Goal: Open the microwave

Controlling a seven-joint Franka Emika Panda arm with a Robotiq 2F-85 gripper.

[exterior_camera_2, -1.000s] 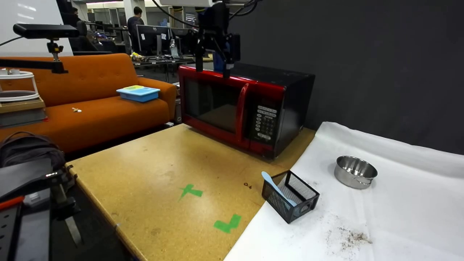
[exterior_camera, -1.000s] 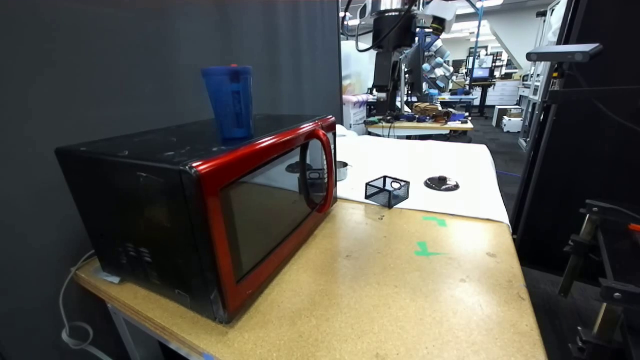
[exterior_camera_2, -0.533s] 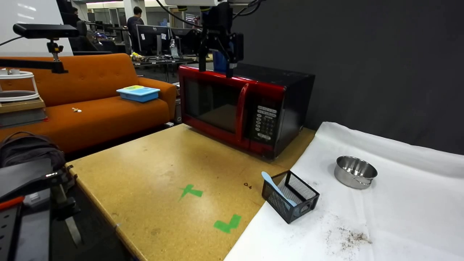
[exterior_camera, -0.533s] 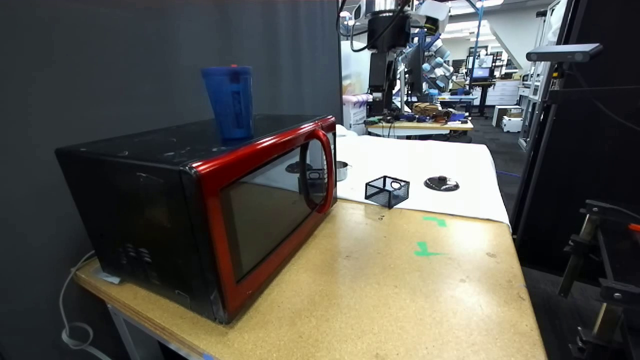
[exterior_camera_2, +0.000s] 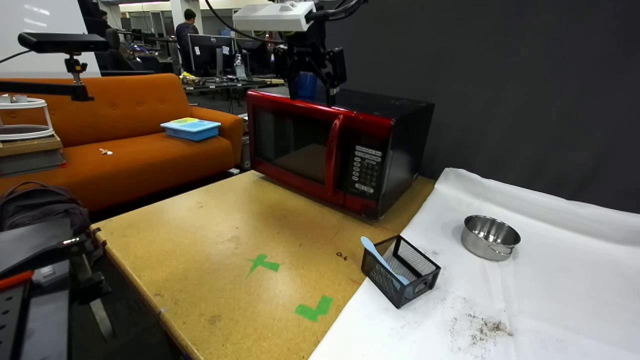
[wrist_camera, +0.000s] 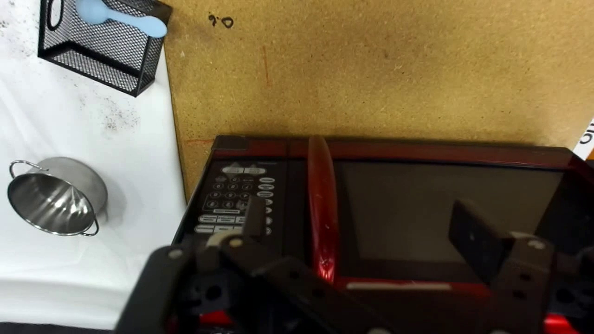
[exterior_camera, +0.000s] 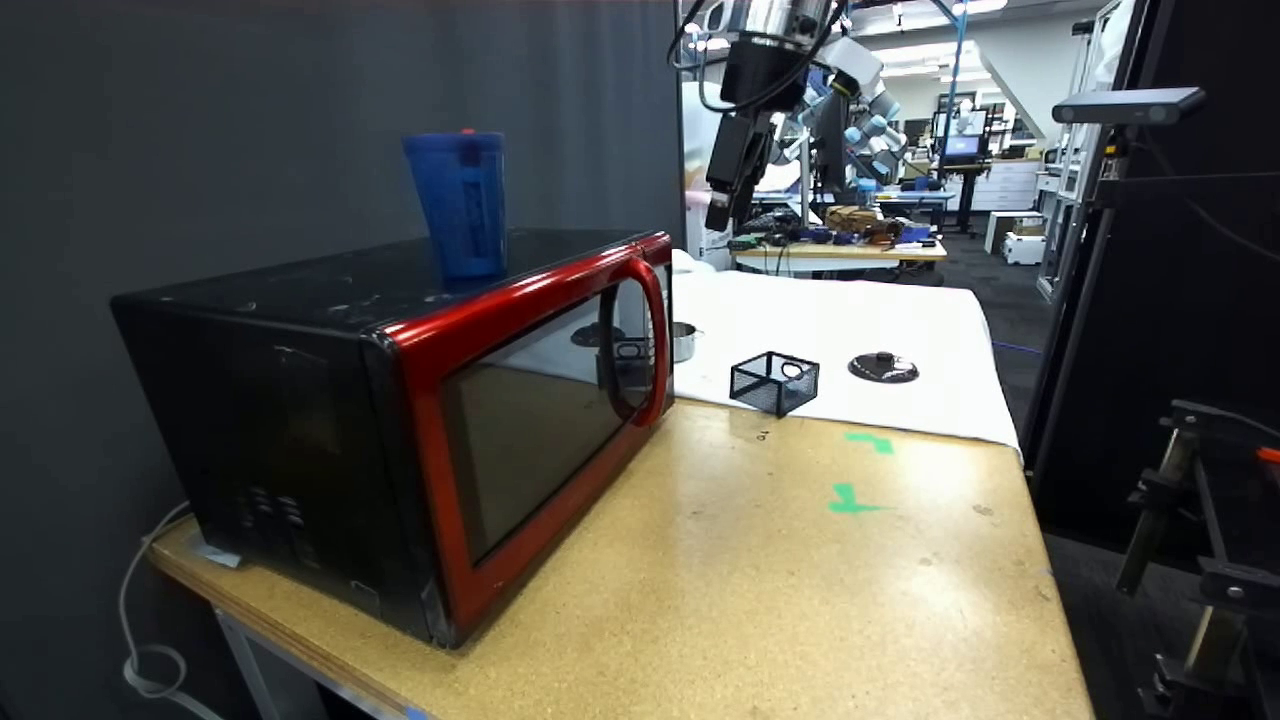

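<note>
Wrist view: the microwave (wrist_camera: 371, 195) spans the lower right, door (wrist_camera: 417, 227) closed. In an exterior view it takes the left half of the frame, a blue cup (exterior_camera: 460, 205) standing on it. In both exterior views the gripper (exterior_camera_2: 312, 99) hangs at upper middle, off the microwave, fingers (wrist_camera: 478, 241) spread wide, holding nothing. Below, the tan table (exterior_camera_2: 215, 240) carries green tape (exterior_camera_2: 320, 308); at right, a white sheet (exterior_camera_2: 540, 300) bears a steel pot (exterior_camera_2: 490, 245) and, at its edge, a mesh basket (wrist_camera: 116, 44) with a blue spoon (wrist_camera: 130, 19). Farther out, an orange sofa (exterior_camera_2: 135, 155) stands at left, a dark curtain (exterior_camera_2: 500, 75) hangs upper right.
</note>
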